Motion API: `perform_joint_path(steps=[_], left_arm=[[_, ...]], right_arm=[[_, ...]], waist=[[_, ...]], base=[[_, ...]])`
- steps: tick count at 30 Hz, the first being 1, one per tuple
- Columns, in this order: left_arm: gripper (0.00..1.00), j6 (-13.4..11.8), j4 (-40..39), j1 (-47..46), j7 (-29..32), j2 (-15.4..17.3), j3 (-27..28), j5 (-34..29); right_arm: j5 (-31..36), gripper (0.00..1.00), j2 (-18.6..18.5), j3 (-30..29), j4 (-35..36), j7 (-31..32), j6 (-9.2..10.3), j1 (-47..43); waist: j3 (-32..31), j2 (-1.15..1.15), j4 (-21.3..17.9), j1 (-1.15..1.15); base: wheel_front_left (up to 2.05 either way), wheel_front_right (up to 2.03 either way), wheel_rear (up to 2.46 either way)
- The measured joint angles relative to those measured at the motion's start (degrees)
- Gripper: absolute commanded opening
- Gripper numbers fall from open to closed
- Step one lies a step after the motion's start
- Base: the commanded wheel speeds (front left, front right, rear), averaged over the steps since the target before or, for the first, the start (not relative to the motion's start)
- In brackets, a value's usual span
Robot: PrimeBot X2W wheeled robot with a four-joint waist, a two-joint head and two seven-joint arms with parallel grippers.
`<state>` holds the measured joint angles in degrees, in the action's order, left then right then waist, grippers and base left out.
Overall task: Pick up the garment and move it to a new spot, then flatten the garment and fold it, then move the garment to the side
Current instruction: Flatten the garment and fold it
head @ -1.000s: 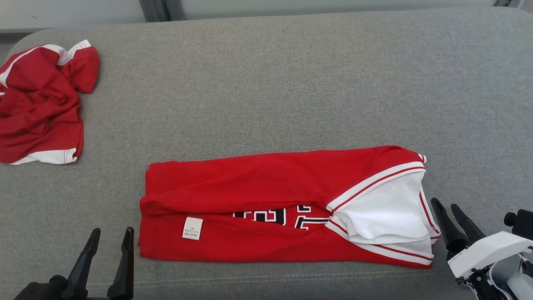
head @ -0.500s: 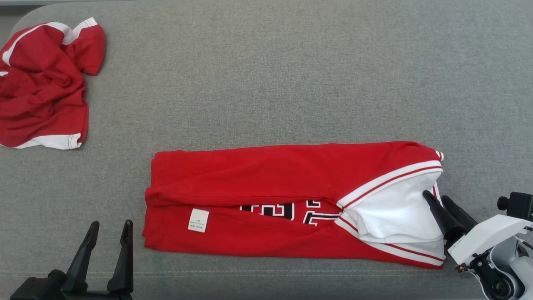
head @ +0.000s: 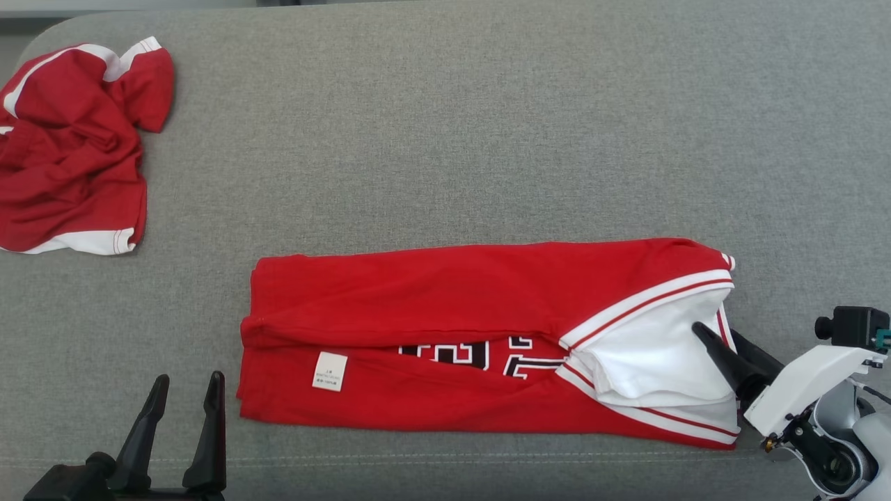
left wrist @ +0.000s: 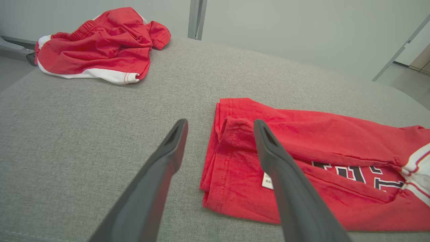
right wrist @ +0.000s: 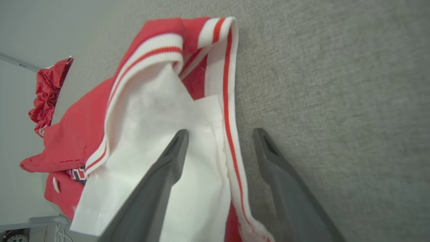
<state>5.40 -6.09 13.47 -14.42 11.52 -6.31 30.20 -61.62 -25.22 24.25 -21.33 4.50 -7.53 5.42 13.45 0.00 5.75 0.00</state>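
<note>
The folded red garment (head: 445,306) lies lengthwise on the grey cushion (head: 487,139), its white-sleeved end right under the right pincer (head: 715,332). That pincer comes in low and slanted from its white forearm (head: 811,386), with the fingers spread. One finger (right wrist: 161,174) is over the white cloth and the other is past the striped trim, above bare cushion. I can't tell whether either touches. The left pincer (head: 189,378) is also spread and empty. It sits just beside the garment's hem end, pointing away from the robot. A crumpled red garment (head: 69,146) lies well beyond it, off to its left.
</note>
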Motion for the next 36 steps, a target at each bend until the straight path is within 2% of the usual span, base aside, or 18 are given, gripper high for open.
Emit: perform_joint_path(steps=[7, 13, 14, 16, 17, 18, 20, 21, 31, 36], left_arm=[[1.0, 0.3, 0.2, 0.0, 0.0, -0.5, -0.1, -0.1], [1.0, 0.5, 0.2, 0.0, 0.0, -1.1, -0.5, -0.2], [1.0, 0.6, 0.3, 0.0, 0.0, -1.2, -0.5, -0.2], [1.0, 0.6, 0.3, 0.0, 0.0, -1.2, -0.5, -0.2], [1.0, 0.7, 0.4, 0.0, 0.0, -1.3, -0.4, -0.2], [1.0, 0.7, 0.4, 0.0, 0.0, -1.3, -0.3, -0.2], [1.0, 0.7, 0.4, 0.0, 0.0, -1.4, -0.1, -0.2], [1.0, 0.7, 0.5, 0.0, 0.0, -1.4, 0.0, -0.3], [1.0, 1.0, 0.3, 0.0, 0.0, -1.8, 1.2, -0.4], [1.0, 1.0, 0.3, 0.0, 0.0, -1.8, 1.4, -0.6]], right_arm=[[-0.6, 1.0, -0.4, 3.8, 1.9, 2.8, 0.0, 0.0], [-1.4, 1.0, -0.7, 4.7, 2.8, 3.3, 0.0, 0.3], [-1.4, 0.96, -0.7, 4.8, 2.9, 3.3, 0.0, 0.3], [-1.4, 0.69, -0.8, 5.0, 3.0, 3.1, 0.0, 0.4], [-1.4, 0.47, -0.8, 5.0, 3.1, 3.0, 0.0, 0.5], [-1.4, 0.4, -0.8, 5.2, 3.1, 2.6, 0.0, 0.5], [-1.3, 0.04, -0.7, 5.2, 3.1, 1.8, 0.01, 0.8], [-1.3, 0.0, -0.7, 5.3, 3.1, 1.4, 0.02, 1.0], [-2.6, 0.0, -0.6, 4.4, 2.7, -0.5, 0.04, 1.5], [-4.7, 0.0, -2.5, 2.5, 2.0, -1.1, 0.03, 2.0]], waist=[[-0.8, 0.0, -0.2, 0.0], [-0.6, 0.0, 0.1, 0.0], [-0.6, 0.0, 0.2, 0.0], [-0.5, 0.0, 0.3, 0.0], [-0.5, 0.0, 0.4, 0.0], [-0.5, 0.0, 0.4, 0.0], [-0.4, 0.0, 0.6, 0.0], [-0.4, 0.0, 0.6, 0.0], [0.0, 0.0, 0.0, 0.0], [0.2, 0.0, -0.7, 0.0]], base=[[0.0, 0.0, 0.0], [0.0, 0.0, 0.0], [0.0, 0.0, 0.0], [0.0, 0.0, 0.0], [0.0, 0.0, 0.0], [0.0, 0.0, 0.0], [0.0, 0.0, 0.0], [0.0, 0.0, 0.0], [0.0, 0.0, 0.0], [0.0, 0.0, 0.0]])
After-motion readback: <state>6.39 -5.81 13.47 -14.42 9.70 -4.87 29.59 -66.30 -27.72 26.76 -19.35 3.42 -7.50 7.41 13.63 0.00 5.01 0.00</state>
